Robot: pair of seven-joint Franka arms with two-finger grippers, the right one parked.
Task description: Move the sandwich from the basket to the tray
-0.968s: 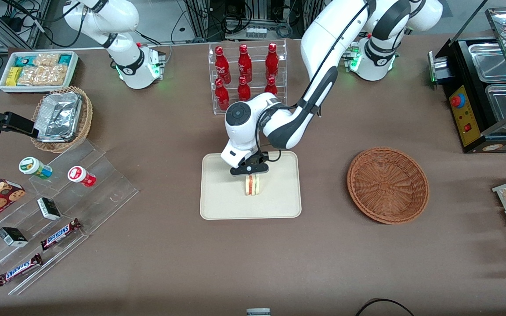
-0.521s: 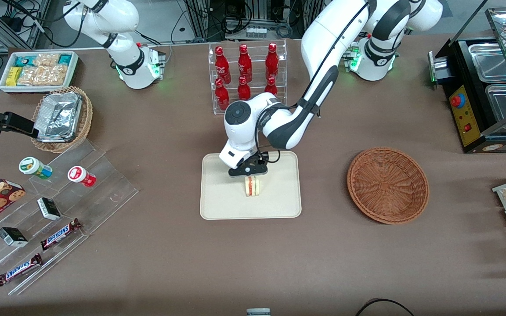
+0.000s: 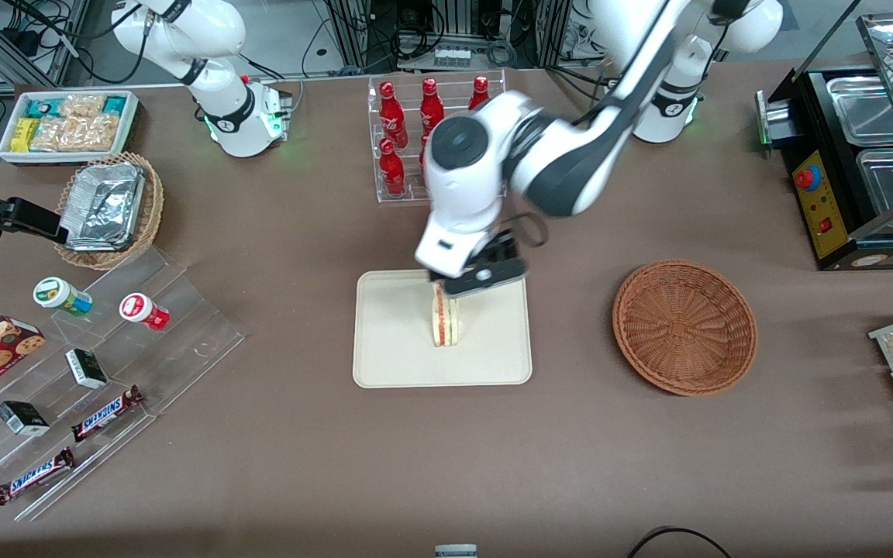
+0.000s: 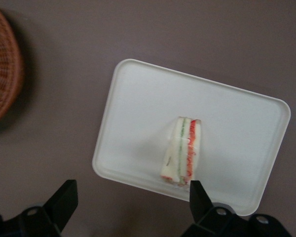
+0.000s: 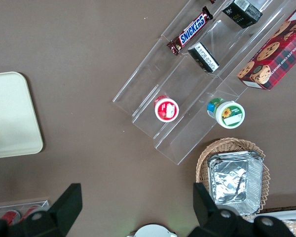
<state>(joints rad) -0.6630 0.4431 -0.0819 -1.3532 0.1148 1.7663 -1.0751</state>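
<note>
sandwich [image 4: 183, 152] on tray [image 4: 138, 98], wide-open empty hand [image 4: 130, 197] above, basket [image 3: 684, 326] beside.

A robotics lab set up as a mock snack shop: a brown-covered table [image 3: 276, 434] carries an acrylic rack of red soda bottles [image 3: 431, 116], stepped clear shelves of candy bars [image 3: 105, 411], and a hot-food warmer [image 3: 865, 155]. Cables and equipment racks [image 3: 446, 31] crowd the floor past the table, and the left arm's gripper [image 3: 477, 280] hangs above the tray [image 3: 392, 364].
</note>
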